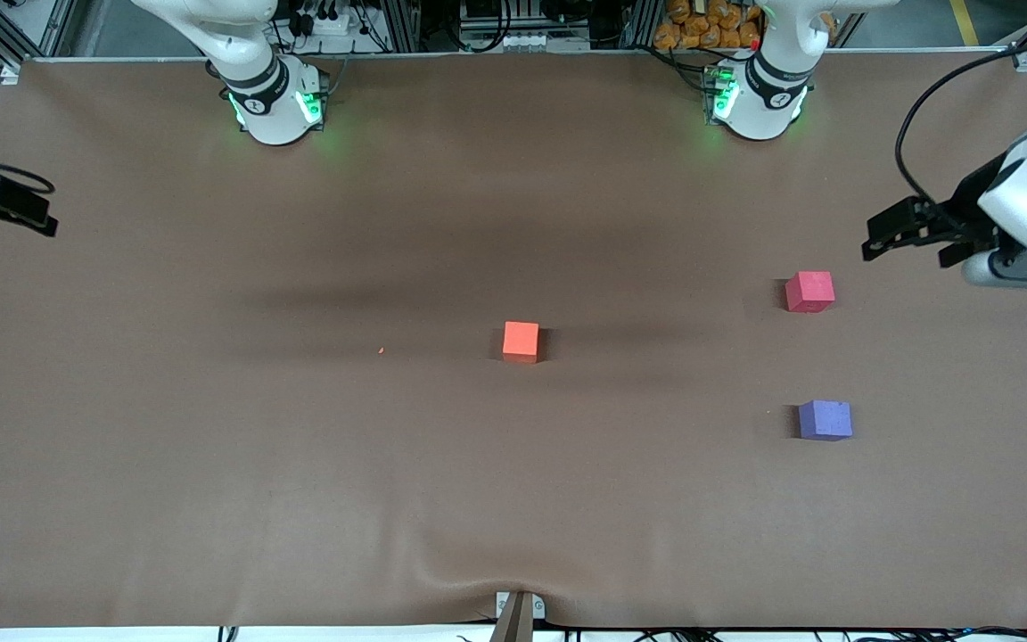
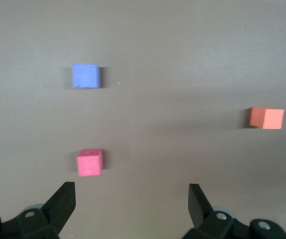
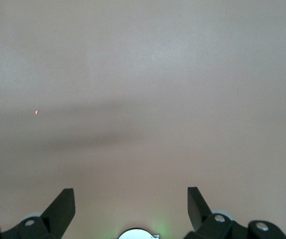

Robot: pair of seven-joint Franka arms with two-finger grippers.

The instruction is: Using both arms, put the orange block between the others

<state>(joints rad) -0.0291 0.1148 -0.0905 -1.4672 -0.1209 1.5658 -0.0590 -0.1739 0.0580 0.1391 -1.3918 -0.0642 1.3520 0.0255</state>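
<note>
The orange block [image 1: 521, 341] sat mid-table, well apart from the pinkish-red cube [image 1: 809, 292] and purple-blue cube [image 1: 825, 419] at the left arm's end. The left gripper [image 1: 892, 234] and right gripper [image 1: 28, 214] hung spread, empty. A careless placement could nudge either neighbour.

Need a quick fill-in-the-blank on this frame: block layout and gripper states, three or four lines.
1. The orange block lies nearer the right arm's end of the table than the pinkish-red block and the ____ block.
2. The pinkish-red block lies ____ from the front camera than the purple-blue block.
3. The left gripper and the right gripper both hold ____.
4. The left gripper's fingers stand ____.

Missing words: purple-blue; farther; nothing; open
</note>
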